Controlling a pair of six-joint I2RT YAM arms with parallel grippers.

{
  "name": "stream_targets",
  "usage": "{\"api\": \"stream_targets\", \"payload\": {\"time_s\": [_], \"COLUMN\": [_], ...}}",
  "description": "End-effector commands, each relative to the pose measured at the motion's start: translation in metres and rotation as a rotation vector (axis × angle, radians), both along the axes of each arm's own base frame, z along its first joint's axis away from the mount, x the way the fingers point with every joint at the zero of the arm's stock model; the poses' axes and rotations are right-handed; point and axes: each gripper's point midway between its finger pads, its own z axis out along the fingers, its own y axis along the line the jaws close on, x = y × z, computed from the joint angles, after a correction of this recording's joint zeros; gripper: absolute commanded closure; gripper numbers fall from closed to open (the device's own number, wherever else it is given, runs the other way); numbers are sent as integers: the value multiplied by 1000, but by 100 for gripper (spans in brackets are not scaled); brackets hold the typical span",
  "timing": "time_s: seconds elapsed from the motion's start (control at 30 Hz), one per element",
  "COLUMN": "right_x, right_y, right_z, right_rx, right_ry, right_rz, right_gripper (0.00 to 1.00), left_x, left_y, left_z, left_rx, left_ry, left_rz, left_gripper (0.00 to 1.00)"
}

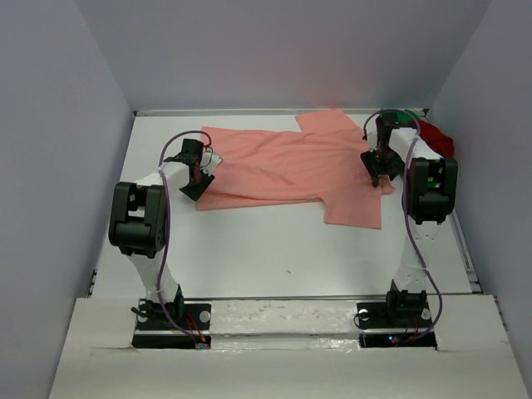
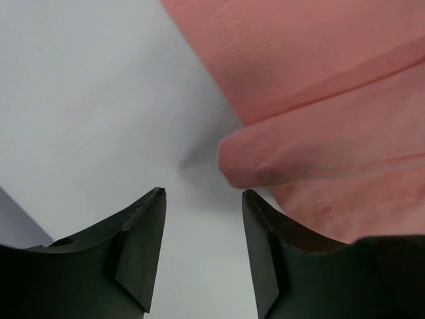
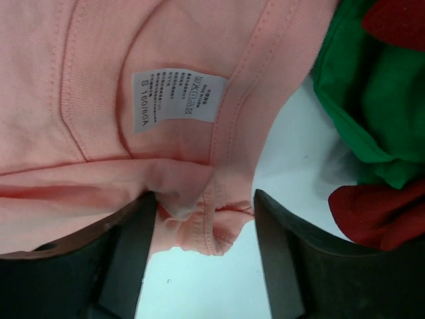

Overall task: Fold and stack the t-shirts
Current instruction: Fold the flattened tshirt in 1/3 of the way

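Salmon-pink t-shirt point(image 1: 283, 162) lies spread flat at far side of white table point(image 1: 274, 249). Left gripper point(image 2: 202, 196) spread, empty, beside the hem corner. Right gripper point(image 3: 206, 197) spread, collar lying loose between its fingers. Green t-shirt point(image 3: 372, 100) and dark red t-shirt point(image 3: 378, 216) bunched beside collar.

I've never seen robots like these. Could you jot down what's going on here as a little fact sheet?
Spread out: salmon-pink t-shirt, lying on the white table
Bunched in far right corner: green t-shirt and dark red t-shirt, not folded
Left hand: open, empty, by the pink shirt's hem
Right hand: open, the pink collar lying between its fingers
Stack: none yet
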Motion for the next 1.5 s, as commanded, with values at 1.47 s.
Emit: {"api": "stream_targets", "payload": {"time_s": [1.47], "right_x": [-146], "right_y": [111], "right_z": [37], "right_rx": [47], "right_ry": [25], "right_rz": [897], "right_gripper": [38], "left_x": [-81], "left_y": [71], "left_z": [125], "left_rx": [-107], "left_ry": [-508], "left_rz": [266], "left_gripper": [1]}}
